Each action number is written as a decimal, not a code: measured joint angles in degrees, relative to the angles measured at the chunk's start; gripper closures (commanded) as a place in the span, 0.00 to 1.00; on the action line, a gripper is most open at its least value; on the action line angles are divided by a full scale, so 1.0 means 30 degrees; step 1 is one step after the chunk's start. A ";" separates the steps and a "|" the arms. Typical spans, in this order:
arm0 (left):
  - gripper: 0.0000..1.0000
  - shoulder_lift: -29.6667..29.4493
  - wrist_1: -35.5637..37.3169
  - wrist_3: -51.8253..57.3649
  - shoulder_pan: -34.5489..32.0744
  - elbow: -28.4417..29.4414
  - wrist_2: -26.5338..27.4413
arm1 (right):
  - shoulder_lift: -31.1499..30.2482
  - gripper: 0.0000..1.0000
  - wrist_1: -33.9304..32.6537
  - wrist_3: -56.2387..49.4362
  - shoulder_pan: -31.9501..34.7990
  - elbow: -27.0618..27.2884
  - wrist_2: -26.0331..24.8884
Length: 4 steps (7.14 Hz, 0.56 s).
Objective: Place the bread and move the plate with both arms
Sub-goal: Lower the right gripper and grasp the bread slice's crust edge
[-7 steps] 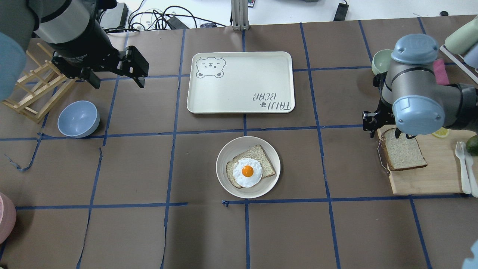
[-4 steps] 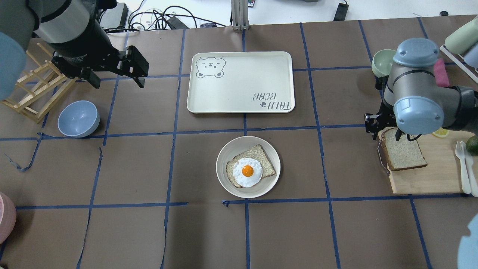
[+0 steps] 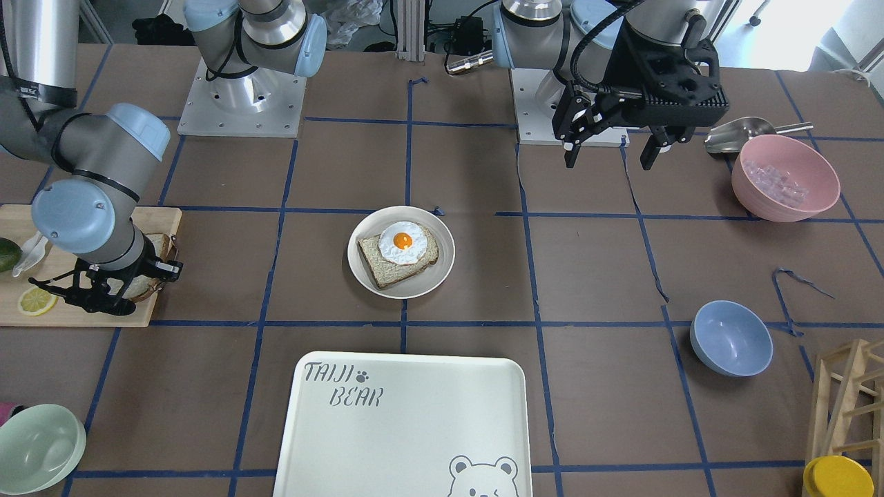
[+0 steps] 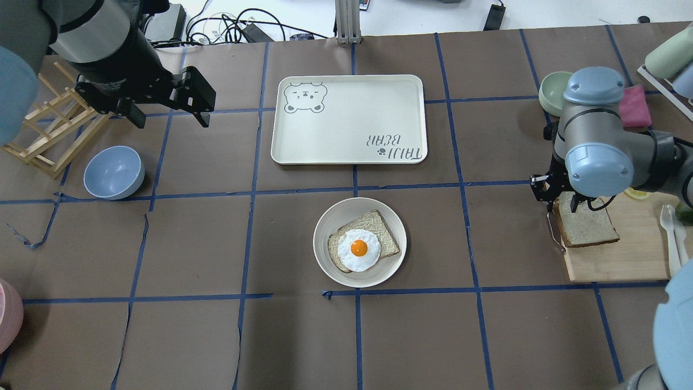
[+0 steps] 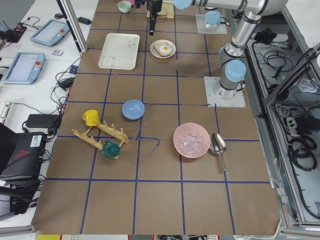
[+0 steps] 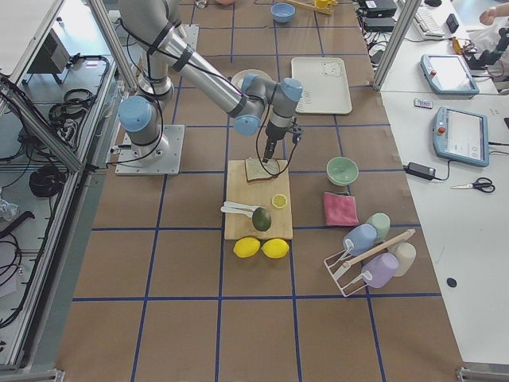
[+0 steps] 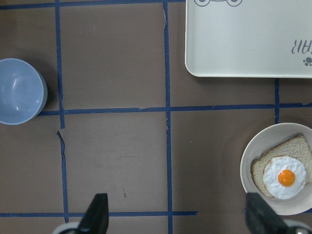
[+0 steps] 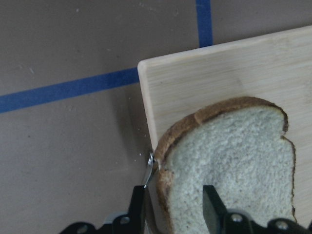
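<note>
Nearest the robot, a pink bowl (image 3: 784,178) of ice cubes is sitting on the brown, blue-taped worktop (image 4: 411,336) by the left arm's base, with a metal scoop (image 3: 742,132) just behind it. Farther out, the plate (image 4: 333,219) is lying at mid-worktop, and a darker slice topped with a fried egg (image 4: 359,249) is taking up most of its well. Level with it, at the robot's right-hand end, the bread (image 4: 587,227) is lying flat on a wooden cutting board (image 4: 622,254), along the edge nearest the plate. The right pincer (image 8: 174,190) is hanging low over the slice's crust, half open and closing. One finger is over the crumb and the other is outside the crust, just beside the board's metal hanging loop (image 8: 148,170). Whether either finger is touching the slice cannot be told. From overhead, the right arm's wrist is hiding the slice's far end. White cutlery (image 4: 671,244), a lemon slice (image 3: 36,301) and an avocado (image 3: 5,254) are sharing the board's outer side. Well apart, the left pincer (image 4: 170,120) is hovering above the worktop, its fingers spread wide and empty, with a blue bowl (image 4: 113,172) off to its left, on the side away from the robot. Farthest off, a bear-print tray (image 4: 349,119) is lying beyond the plate. A green bowl (image 4: 552,89) and a pink cloth (image 4: 634,105) are lying beyond the board, and a wooden rack (image 4: 48,135) is standing at the far left.
</note>
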 measured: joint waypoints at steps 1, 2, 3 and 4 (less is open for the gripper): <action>0.00 0.0008 -0.0001 0.0007 0.0016 0.0000 0.0005 | 0.0032 0.69 0.0001 -0.0002 -0.0001 -0.0002 -0.0058; 0.00 -0.0003 0.0000 0.0009 0.0016 0.0005 0.0006 | 0.0053 0.82 0.0007 -0.0003 -0.0001 0.0001 -0.0064; 0.00 -0.0015 0.0000 0.0010 0.0008 0.0009 0.0007 | 0.0066 1.00 0.0026 -0.0010 -0.0001 0.0011 -0.0047; 0.00 -0.0016 0.0000 0.0010 0.0013 0.0008 0.0008 | 0.0069 1.00 0.0075 -0.0030 0.0000 -0.0001 -0.0012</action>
